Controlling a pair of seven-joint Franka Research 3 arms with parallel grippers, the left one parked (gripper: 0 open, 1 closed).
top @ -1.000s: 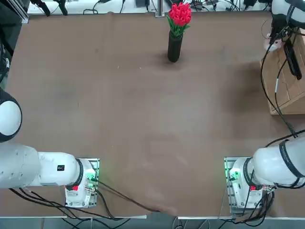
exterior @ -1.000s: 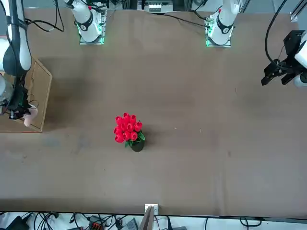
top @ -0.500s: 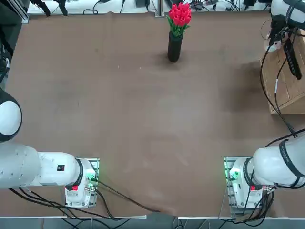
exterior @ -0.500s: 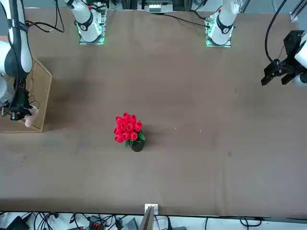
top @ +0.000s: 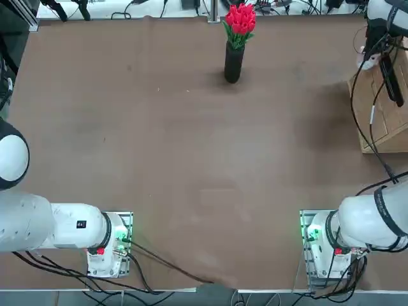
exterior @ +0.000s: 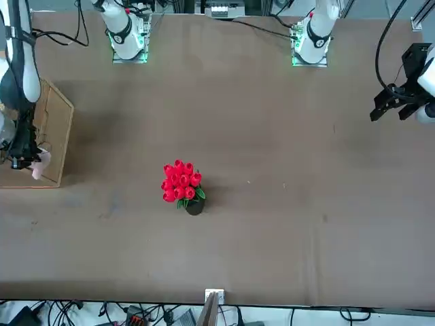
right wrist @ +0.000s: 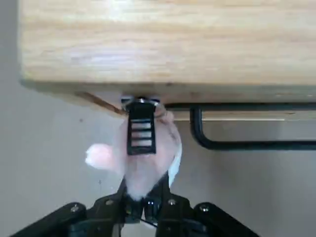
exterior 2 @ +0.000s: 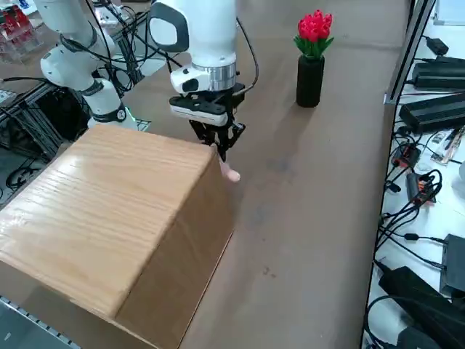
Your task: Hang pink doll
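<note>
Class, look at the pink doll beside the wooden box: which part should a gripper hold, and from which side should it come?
Probably its soft lower body, from the open side facing away from the wooden box. The pink doll has its top strap right at the box edge by the black hook, leaving only the far end free. The right gripper is shut on it there.

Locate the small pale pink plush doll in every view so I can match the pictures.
Top: pale speck at right edge beside the wooden box.
Front: far left, at the box's front.
Right side: just under the right gripper, at the box corner.
Right wrist: centre, gripped.
Shared landmark: the wooden box.
</note>
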